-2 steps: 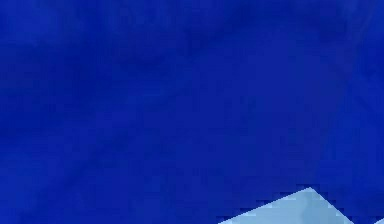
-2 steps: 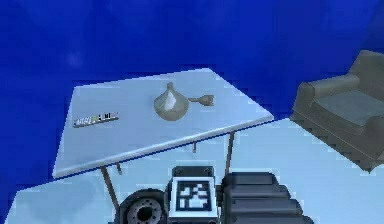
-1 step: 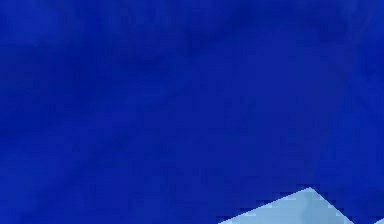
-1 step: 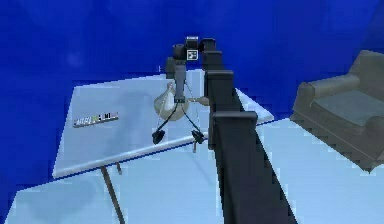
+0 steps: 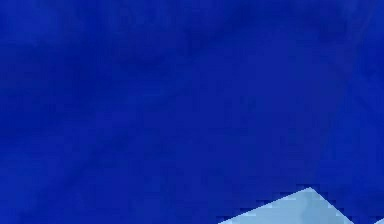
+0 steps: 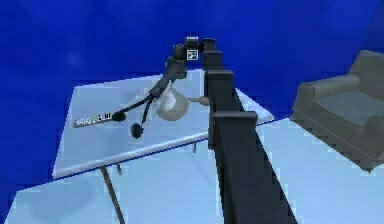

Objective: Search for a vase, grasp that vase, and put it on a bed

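- A flat remote-like bar [image 6: 95, 120] is laid on the smooth pale table [image 6: 80, 150].
- The gripper [image 6: 130, 122] is seen beside it; whether anything's held can't be told.
- A rounded pale blob [image 6: 172, 106], maybe the vase, is sat on the table just right of the fingers.
- A boxy padded armchair [image 6: 345, 105] is parked far right.

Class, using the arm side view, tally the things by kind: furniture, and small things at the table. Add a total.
Furniture: 2 (table, armchair)
Small things: 3 (long flat remote-like thing, pale rounded thing, small brown thing partly behind the arm)
Total: 5
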### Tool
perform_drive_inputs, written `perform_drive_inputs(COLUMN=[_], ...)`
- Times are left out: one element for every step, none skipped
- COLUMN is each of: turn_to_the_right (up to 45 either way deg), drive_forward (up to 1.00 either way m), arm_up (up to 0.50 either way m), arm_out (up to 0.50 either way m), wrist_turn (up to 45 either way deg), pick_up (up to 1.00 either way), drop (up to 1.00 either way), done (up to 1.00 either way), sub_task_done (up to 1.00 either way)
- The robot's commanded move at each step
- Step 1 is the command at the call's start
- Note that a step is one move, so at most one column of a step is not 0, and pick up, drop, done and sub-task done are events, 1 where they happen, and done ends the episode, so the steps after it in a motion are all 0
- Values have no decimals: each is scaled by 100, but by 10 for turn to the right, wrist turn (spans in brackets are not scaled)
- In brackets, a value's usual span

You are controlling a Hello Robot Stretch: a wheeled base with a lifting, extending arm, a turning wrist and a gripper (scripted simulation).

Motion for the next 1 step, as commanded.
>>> perform_drive_inputs(turn_to_the_right=[0], drive_forward=[0], arm_up=[0], arm_out=[0], wrist_turn=[450], pick_up=[0], drop=[0], done=[0], sub_task_done=[0])
